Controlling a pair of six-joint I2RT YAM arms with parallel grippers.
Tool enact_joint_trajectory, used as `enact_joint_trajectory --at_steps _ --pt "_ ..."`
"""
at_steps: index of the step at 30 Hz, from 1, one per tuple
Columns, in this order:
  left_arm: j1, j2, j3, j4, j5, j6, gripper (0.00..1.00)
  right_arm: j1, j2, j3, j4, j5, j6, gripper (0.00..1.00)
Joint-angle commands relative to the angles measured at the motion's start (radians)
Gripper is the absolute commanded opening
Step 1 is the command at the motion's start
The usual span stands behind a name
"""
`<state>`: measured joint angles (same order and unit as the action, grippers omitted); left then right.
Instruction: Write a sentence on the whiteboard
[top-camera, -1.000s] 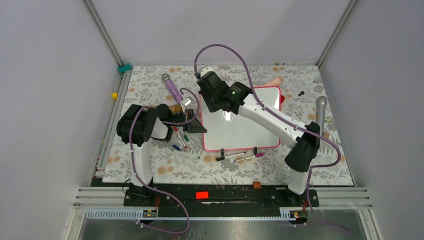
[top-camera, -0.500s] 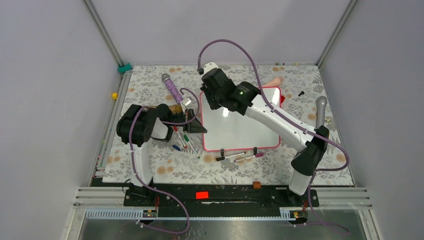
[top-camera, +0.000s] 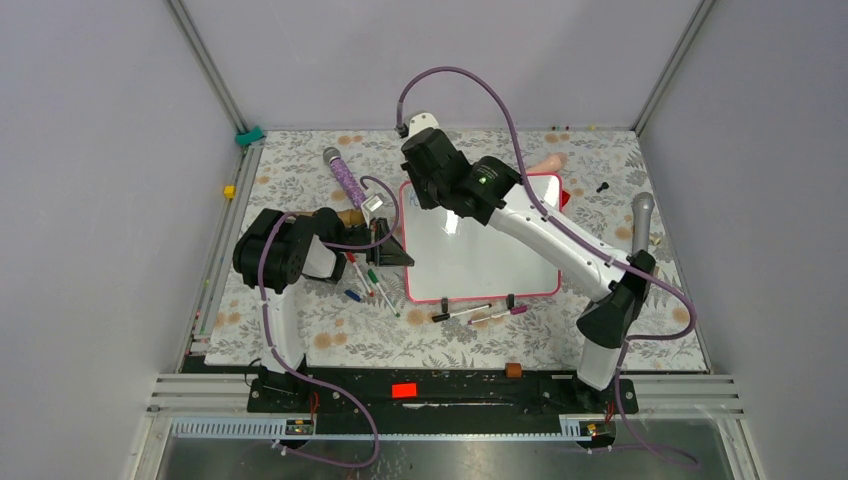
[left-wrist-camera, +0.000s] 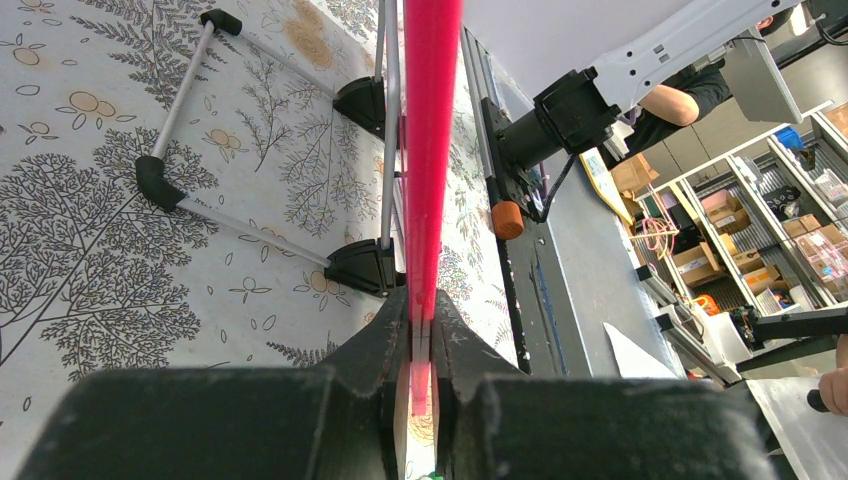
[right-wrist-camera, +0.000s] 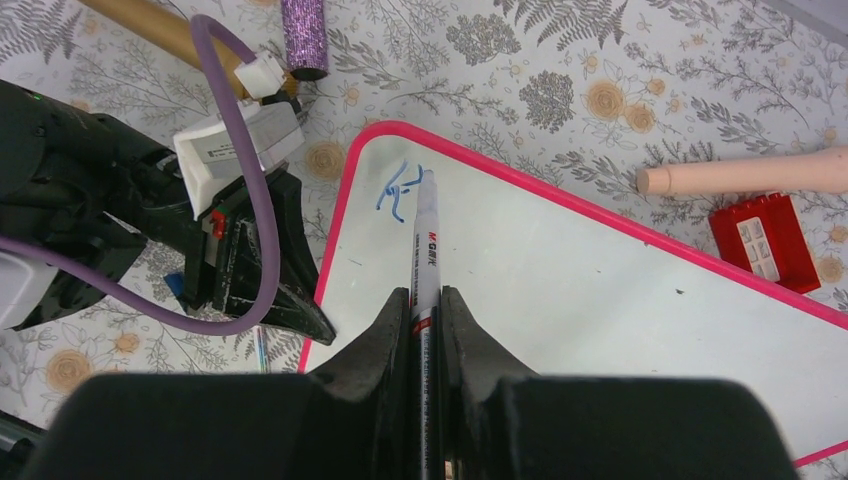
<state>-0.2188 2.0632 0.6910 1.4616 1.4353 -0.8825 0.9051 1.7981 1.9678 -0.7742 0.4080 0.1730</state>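
The whiteboard (top-camera: 470, 250), glossy white with a pink-red rim, lies mid-table; it also shows in the right wrist view (right-wrist-camera: 600, 300). My left gripper (top-camera: 398, 250) is shut on its left rim, seen edge-on as a red strip (left-wrist-camera: 430, 120) between the jaws (left-wrist-camera: 421, 330). My right gripper (right-wrist-camera: 426, 300) is shut on a white marker (right-wrist-camera: 427, 240), its tip above the board's far-left corner beside short blue strokes (right-wrist-camera: 398, 188). In the top view the right gripper (top-camera: 425, 185) hangs over that corner. Two black clip feet (top-camera: 444, 303) sit on the near rim.
Loose markers (top-camera: 365, 280) lie left of the board and two more (top-camera: 475, 313) at its near edge. A purple glitter tube (top-camera: 346, 178), a peach rod (right-wrist-camera: 740, 172), a red block (right-wrist-camera: 762, 238) and a grey cylinder (top-camera: 640, 220) lie around the board.
My right gripper has moved with the marker toward the far-left corner of the board and blue strokes now show there. The left arm has not moved.
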Motion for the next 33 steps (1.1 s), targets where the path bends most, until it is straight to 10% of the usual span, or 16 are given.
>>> enact_joint_trajectory --at_steps 1,33 --pt "-0.003 -0.03 -0.018 0.013 0.053 -0.01 0.0 -0.003 0.023 0.044 -0.016 0.046 0.005 0.0" --pt "-0.003 -0.033 -0.016 0.012 0.059 -0.01 0.0 -0.017 0.091 0.075 -0.09 0.049 0.037 0.0"
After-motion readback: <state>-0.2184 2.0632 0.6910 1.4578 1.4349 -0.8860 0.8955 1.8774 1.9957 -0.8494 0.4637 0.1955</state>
